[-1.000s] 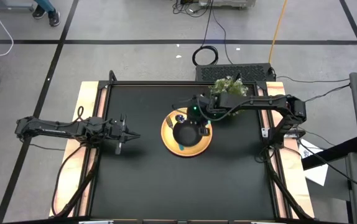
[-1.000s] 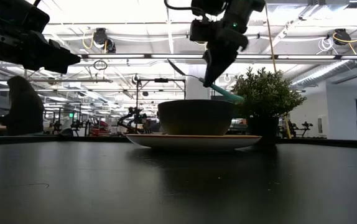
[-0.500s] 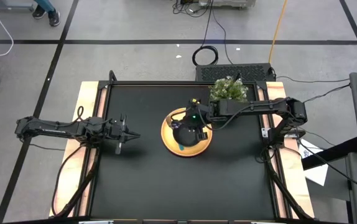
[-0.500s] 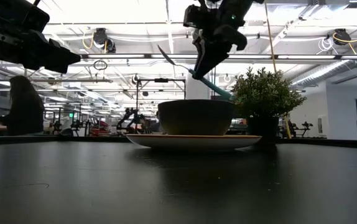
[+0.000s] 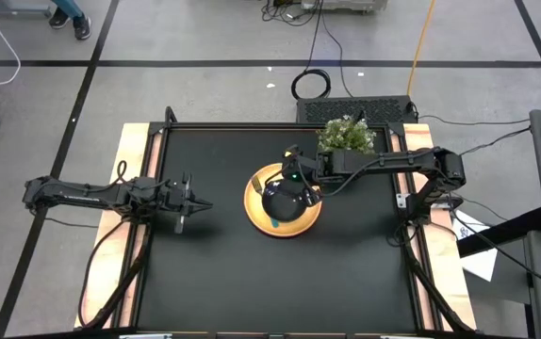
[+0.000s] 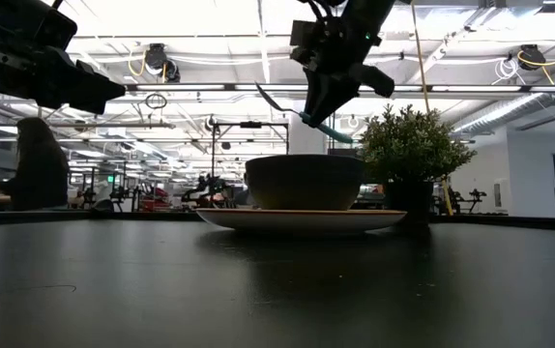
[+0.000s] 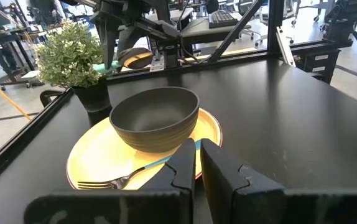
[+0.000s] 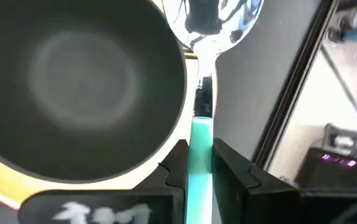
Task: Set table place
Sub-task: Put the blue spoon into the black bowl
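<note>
A round yellow plate lies on the black table and carries a black bowl. A teal-handled fork lies on the plate's rim beside the bowl. My right gripper hovers above the bowl, shut on a teal-handled spoon. The spoon's metal bowl shows past the black bowl's rim in the right wrist view. My left gripper waits shut and empty at the table's left, its fingers pointing toward the plate. My right gripper pinches the spoon's teal handle between its two fingers, which lie across it. The fingers come from above, slanting down. The spoon is lifted clear above the bowl and tilted: its metal bowl end is higher and points toward the table's left.
A bushy green potted plant stands at the table's far edge, close behind the plate and under my right arm. The table's near half is bare. A person sits in the room beyond the table.
My right gripper has moved a little toward the table's left above the bowl, carrying the spoon. The spoon has risen slightly and turned in the air, its handle end now higher than a second ago. The bowl, plate and fork have stayed in place.
</note>
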{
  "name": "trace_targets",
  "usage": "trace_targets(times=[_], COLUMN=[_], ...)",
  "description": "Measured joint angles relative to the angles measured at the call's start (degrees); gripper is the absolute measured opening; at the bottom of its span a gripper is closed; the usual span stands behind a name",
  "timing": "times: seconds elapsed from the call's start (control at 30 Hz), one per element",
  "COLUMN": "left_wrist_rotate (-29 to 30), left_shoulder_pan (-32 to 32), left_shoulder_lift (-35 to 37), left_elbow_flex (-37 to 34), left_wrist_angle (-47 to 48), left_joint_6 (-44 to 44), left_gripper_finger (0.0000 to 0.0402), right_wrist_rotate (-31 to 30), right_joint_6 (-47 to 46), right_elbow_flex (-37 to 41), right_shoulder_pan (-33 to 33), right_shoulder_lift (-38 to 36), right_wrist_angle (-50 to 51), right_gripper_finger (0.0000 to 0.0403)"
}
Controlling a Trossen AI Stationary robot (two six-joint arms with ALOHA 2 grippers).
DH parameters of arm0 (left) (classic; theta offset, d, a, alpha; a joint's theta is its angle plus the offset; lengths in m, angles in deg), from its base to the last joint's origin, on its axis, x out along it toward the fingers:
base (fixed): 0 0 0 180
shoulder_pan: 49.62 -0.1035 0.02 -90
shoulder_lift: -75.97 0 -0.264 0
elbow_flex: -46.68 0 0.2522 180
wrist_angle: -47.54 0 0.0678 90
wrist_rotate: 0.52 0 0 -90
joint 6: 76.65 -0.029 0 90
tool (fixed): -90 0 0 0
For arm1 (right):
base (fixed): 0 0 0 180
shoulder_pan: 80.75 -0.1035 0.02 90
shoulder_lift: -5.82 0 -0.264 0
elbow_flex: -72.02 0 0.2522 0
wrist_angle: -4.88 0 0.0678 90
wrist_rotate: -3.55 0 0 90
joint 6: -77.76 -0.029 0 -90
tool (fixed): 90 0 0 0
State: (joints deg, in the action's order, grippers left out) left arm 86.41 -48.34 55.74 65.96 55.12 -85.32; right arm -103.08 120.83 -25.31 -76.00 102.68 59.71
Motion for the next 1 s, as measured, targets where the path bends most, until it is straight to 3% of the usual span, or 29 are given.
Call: trace_targets(times=[0.23, 0.67, 1.0], left_wrist_rotate=[0.0, 0.0, 0.0], left_shoulder_pan=[0.0, 0.0, 0.0], left_shoulder_lift=[0.0, 0.0, 0.0], left_elbow_flex=[0.0, 0.0, 0.0], left_wrist_angle=[0.1, 0.1, 0.2], left_joint_6=[0.0, 0.0, 0.0], left_gripper_finger=[0.0031, 0.0031, 0.0031], right_wrist_rotate=[-0.8, -16.6, -19.5], right_joint_6=[15.4, 41.5, 49.4], right_elbow_flex=[6.3, 19.4, 19.6], right_shoulder_pan=[-1.0, -3.8, -3.8], right_shoulder_lift=[0.0, 0.1, 0.1], right_wrist_angle=[-9.3, -30.3, -30.6], right_gripper_finger=[0.0032, 0.0032, 0.0032])
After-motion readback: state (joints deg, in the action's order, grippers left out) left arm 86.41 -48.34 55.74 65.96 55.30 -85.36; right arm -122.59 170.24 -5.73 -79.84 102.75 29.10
